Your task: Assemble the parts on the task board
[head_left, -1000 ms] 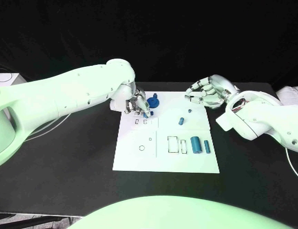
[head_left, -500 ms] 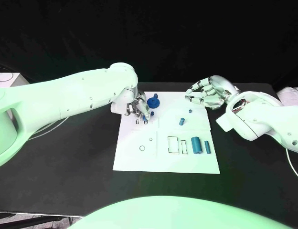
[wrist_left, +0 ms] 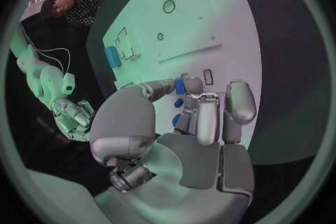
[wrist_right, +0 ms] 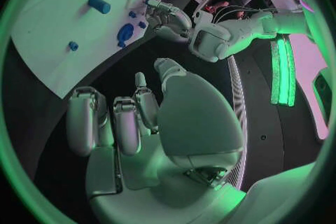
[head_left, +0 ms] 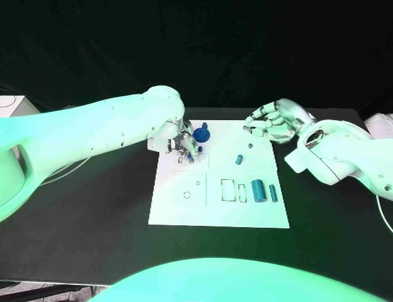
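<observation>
Black table [head_left: 87,207], white task board [head_left: 219,207]

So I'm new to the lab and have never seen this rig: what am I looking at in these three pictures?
It is a robot with two white arms ending in silver hands, at a black table. One picture looks down from its head; the two round ones come from cameras behind each wrist. On the table lies a white task board with small blue parts: a larger cylinder, a thinner one and a round knob. The left hand pinches a small blue part over the board's far left corner. The right hand hovers by the far right corner, fingers curled, holding nothing.
</observation>
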Controlling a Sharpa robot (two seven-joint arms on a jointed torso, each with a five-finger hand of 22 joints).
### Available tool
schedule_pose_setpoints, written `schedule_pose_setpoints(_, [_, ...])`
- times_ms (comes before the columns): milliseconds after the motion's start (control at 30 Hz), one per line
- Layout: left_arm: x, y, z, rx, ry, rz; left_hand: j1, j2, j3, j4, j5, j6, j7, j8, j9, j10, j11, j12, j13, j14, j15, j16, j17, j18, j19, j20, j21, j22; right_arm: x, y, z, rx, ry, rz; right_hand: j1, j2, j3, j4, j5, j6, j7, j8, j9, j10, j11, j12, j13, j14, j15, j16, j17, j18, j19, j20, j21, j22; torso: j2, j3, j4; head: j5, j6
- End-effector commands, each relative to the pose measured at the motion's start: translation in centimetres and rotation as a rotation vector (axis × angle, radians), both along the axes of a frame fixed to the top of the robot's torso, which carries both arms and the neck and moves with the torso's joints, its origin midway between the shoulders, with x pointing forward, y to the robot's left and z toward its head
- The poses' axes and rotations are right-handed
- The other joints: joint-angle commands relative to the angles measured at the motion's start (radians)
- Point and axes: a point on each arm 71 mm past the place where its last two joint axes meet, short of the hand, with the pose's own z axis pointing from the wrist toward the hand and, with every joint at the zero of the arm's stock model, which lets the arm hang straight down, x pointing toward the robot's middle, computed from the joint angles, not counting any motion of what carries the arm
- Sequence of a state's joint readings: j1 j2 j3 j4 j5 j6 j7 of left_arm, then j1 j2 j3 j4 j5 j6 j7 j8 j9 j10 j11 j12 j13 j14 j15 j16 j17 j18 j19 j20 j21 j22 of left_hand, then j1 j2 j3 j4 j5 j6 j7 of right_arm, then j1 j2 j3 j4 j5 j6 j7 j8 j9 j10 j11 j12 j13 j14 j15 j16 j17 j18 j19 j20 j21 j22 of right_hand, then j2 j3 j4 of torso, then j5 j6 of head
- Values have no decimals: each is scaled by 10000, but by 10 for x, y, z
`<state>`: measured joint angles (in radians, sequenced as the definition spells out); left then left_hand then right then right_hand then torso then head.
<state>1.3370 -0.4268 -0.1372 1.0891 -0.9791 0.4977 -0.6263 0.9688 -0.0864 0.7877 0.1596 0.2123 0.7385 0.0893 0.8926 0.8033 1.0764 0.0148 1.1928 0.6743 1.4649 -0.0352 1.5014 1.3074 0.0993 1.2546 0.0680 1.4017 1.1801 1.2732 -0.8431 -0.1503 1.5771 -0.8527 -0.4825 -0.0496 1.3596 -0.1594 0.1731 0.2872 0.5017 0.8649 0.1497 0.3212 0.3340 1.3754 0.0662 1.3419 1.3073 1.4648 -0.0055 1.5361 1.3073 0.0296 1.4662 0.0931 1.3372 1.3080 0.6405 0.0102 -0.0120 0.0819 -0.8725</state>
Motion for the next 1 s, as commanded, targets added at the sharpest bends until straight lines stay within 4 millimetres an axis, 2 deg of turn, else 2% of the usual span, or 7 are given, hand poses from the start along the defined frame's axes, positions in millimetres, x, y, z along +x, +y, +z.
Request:
schedule_pose_setpoints(33, [1, -1, -1, 143, -179, -65, -42, 47, 2647, -2695, 46, 97, 3, -34, 10, 80, -2, 51, -11, 518, -88, 45, 1129, -55, 35, 8, 60, -13, -1, 2, 0, -61, -26, 198, 34, -101, 64, -9, 53, -64, -9, 65, -7, -19, -27, 32, 508, 899, -61, -33, 2025, 190, 276, -35, -46, 1496, -5, 1, 3, -5, -2])
schedule_pose_setpoints(1000, [-2, -2, -5, 268, -120, -192, -55, 50, 2640, -2702, 83, 105, 1, -39, 14, 79, -5, 44, -24, 514, -91, 40, 1116, -51, 21, 5, 56, -28, -1, 2, 0, -62, -21, 210, 34, -101, 64, -9, 53, -64, -9, 65, -7, -19, -27, 32, 508, 899, -61, -33, 2025, 190, 276, -35, -46, 1496, -18, 12, 2, 7, -2])
